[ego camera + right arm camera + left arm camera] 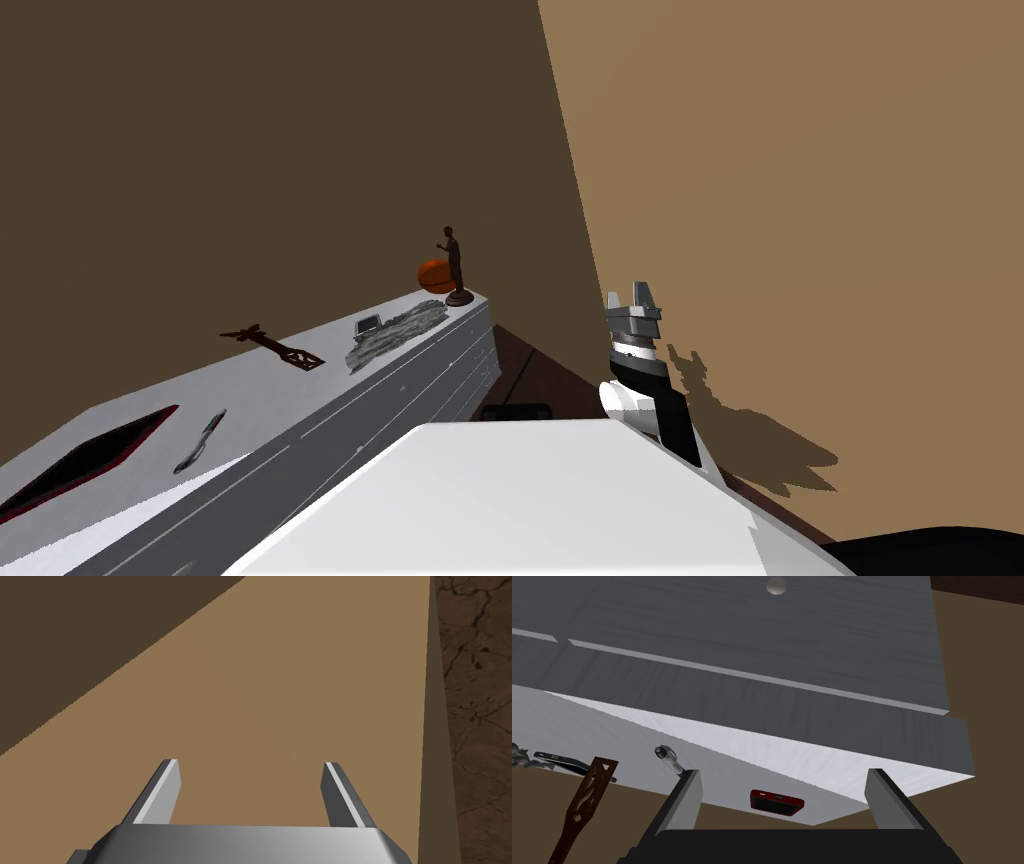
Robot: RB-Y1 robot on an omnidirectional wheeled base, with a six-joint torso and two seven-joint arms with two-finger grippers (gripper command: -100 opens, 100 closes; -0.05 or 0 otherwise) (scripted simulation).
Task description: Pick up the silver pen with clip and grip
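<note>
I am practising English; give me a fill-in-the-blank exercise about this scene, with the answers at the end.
1. The left claw and the right claw are both ___.
2. The silver pen on the dresser lies nearer the ___ claw.
3. The ball beside the dark statuette is ___.
Answers: open; left; orange.

Silver pen on dresser beside parted jaws

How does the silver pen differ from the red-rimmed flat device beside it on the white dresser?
The pen is slim, rod-like and silver-grey; the device is broad, flat and black with a red rim. The pen lies nearer the dresser front edge; the device sits behind it. Both lie flat on the dresser top.
</note>
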